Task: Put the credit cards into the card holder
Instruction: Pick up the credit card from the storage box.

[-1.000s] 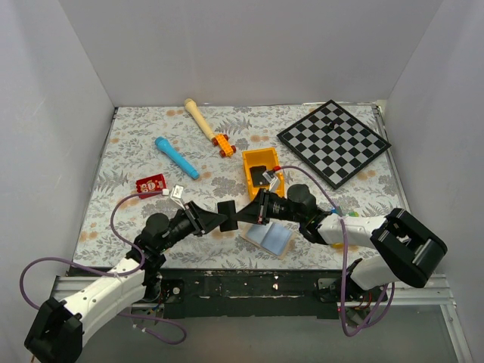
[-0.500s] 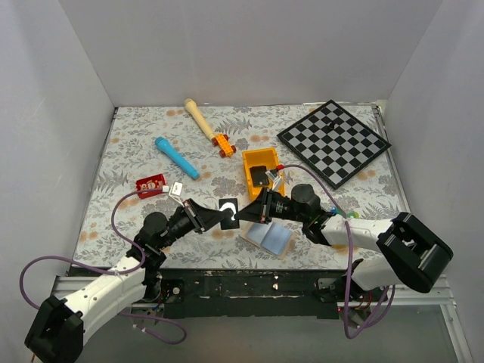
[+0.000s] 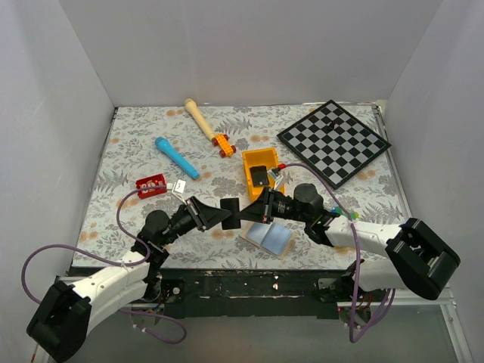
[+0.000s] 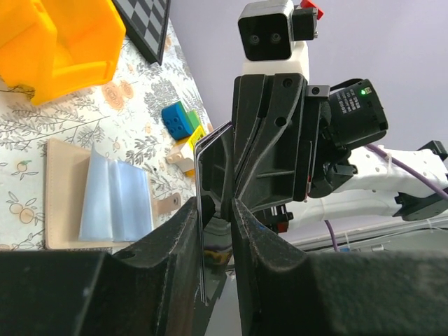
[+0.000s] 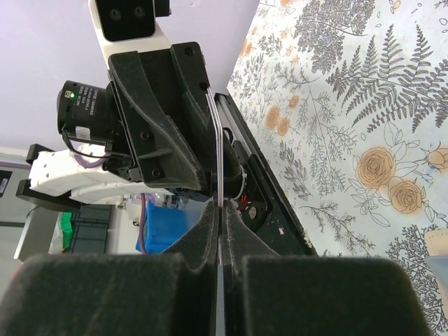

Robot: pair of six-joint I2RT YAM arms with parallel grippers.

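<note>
**Where two grippers meet on one card: table stock**

Where the arms come together over the near middle of the table [image 3: 136, 144], one dark card [image 4: 212, 164] is held flat in the air, clear of the cloth; the right gripper [image 5: 220, 213] is clamped tight on one end of it, the card showing as a thin pale line between the pressed fingers; the left gripper [image 4: 213, 213] faces it from the other side, its two fingers set apart with the card in the gap, nearer one finger than the other; the gap is plainly wider than the card, so this pair is parted, not pinching; whether the card touches the nearer finger cannot be told.

Item, card holder [image 3: 270, 237]: tan, lying open and flat on the table just near-side of the right gripper, pale blue pockets upward, snap tab at its near edge; the dark card is not in it.

Item, red card [image 3: 150, 184]: flat on the cloth to the left, well apart from the holder and from both grippers.

Item, yellow-orange bin [image 3: 246, 170]: upright, just beyond the right gripper, something dark inside.

Item, chessboard [image 3: 333, 142]: far right, flat, turned cornerwise.

Item, blue cylinder [image 3: 176, 157]: lying left of centre.

Item, wooden stick [image 3: 198, 117]: lying far centre, an orange toy [image 3: 222, 143] at its near end.

Item, blue block [image 4: 175, 115]: beside the holder, among other small coloured blocks.
</note>
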